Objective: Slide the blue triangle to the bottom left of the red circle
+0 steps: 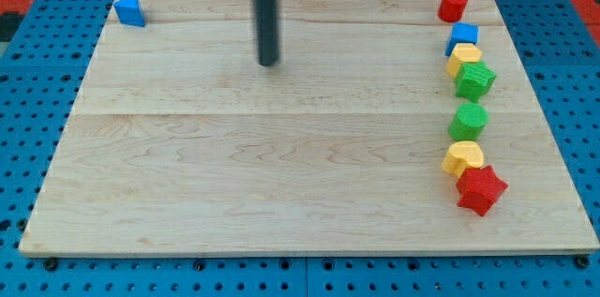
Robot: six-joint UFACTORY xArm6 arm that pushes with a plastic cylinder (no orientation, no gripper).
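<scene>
One camera view — high, tilted down over the whole wooden board (281,175) — fairly near.

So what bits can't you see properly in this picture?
- The rod above my tip: cut off by the view's top edge, so the arm is hidden.
- The blue cube: its lower part is covered by the yellow block in front.
- The lower yellow block: partly covered by the red star, so its shape is unclear.
- The blue triangle: too small to show detail.
</scene>
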